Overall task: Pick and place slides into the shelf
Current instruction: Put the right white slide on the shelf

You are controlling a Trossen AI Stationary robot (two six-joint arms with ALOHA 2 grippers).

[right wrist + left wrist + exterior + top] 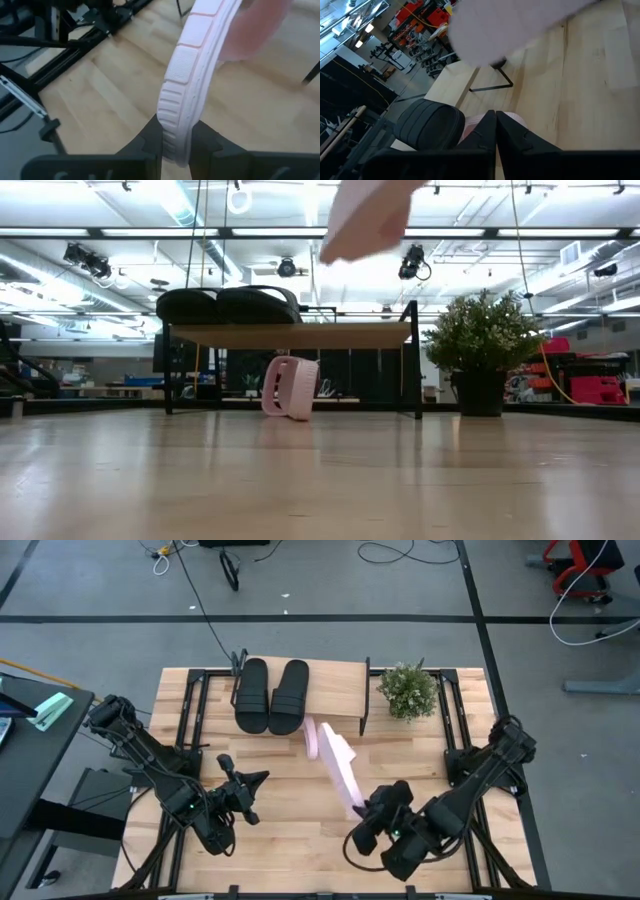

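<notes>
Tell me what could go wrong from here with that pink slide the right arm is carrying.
1. The right hand pinches the lifted pink slide only by the edge of its sole, so it could swing or slip out.
2. The other pink slide lies on its side on the table in front of the shelf, where the carried one could knock it.
3. Two black slides already fill the shelf's left part, leaving only the right part free.

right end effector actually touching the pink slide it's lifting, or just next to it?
Touching. The right wrist view shows the right end effector with both fingers pressed on the edge of the pink slide's sole, no gap. In the low view that slide is off the table.
</notes>
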